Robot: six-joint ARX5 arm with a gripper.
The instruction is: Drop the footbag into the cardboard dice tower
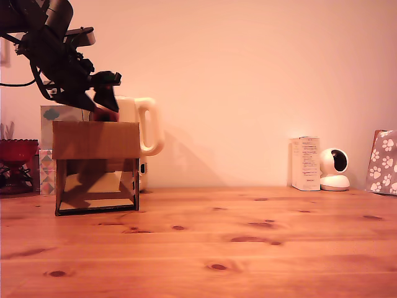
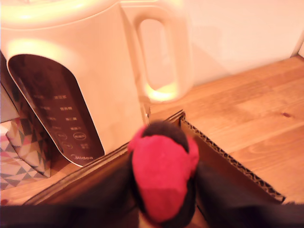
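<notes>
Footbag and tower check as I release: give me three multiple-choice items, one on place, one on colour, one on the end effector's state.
1. Where is the footbag?
A. Lying on the wooden table by the white camera
B. Over the open top of the cardboard dice tower
C. Resting on the tower's ramp

2. What colours are the footbag's panels?
A. Red and black
B. Blue and white
C. All yellow

3. What is the end effector doing?
A. Open and empty
B. Closed on the jug's handle
C. Opening to let go of the footbag

Answers:
1 B, as the wrist view shows the ball above the corrugated rim, with the cream jug behind.
2 A, as a red panel faces the wrist camera with black above it.
3 C, as dark fingers open on both sides of the ball.
</notes>
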